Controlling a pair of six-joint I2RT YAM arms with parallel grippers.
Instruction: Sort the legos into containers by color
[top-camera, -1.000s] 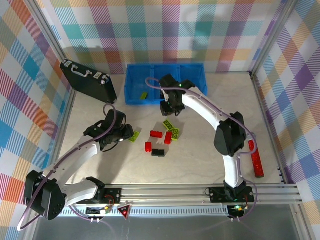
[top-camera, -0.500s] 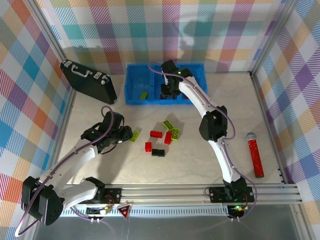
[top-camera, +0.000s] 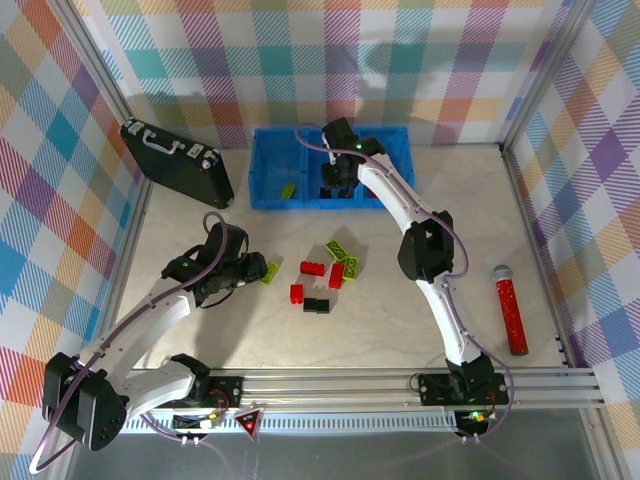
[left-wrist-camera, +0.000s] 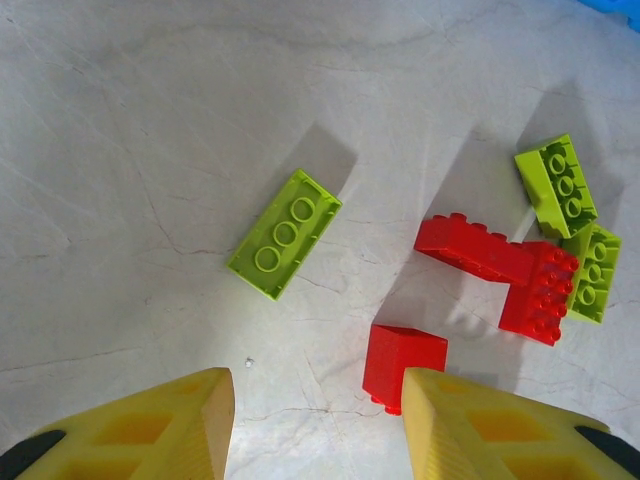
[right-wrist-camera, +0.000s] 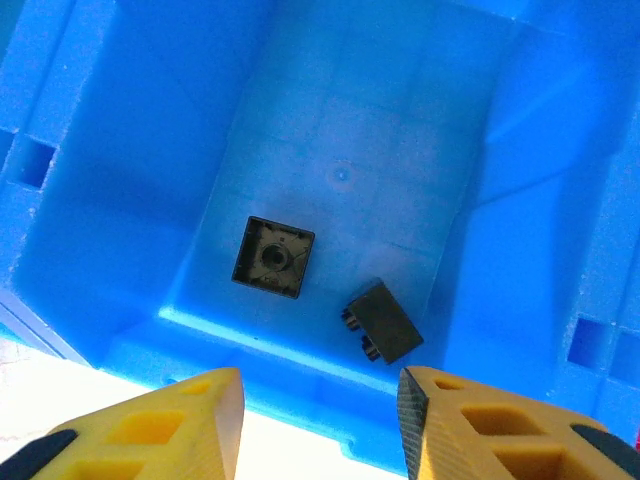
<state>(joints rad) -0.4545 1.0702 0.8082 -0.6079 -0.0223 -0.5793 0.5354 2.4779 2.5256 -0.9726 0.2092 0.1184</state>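
Note:
My right gripper (right-wrist-camera: 320, 420) hangs open over the middle compartment of the blue bin (right-wrist-camera: 130, 130), nothing between its fingers. Two black bricks (right-wrist-camera: 273, 257) (right-wrist-camera: 384, 321) lie on that compartment's floor. From above, the right gripper (top-camera: 334, 185) sits over the bin (top-camera: 262, 170), and a lime brick (top-camera: 288, 190) lies in the left compartment. My left gripper (left-wrist-camera: 318, 420) is open above the table, a lime brick (left-wrist-camera: 285, 234) ahead of it and a red cube (left-wrist-camera: 404, 353) by its right finger. Red (top-camera: 313, 267), lime (top-camera: 338, 249) and black (top-camera: 316, 305) bricks lie mid-table.
A black briefcase (top-camera: 177, 160) leans at the back left, close to the bin. A red glittery tube (top-camera: 511, 315) lies near the right wall. Plaid walls enclose the table on three sides, and a metal rail (top-camera: 400, 380) runs along the near edge.
The right arm swung from above the bricks on the table back over the bin's middle compartment and has held there. The left arm has barely shifted.

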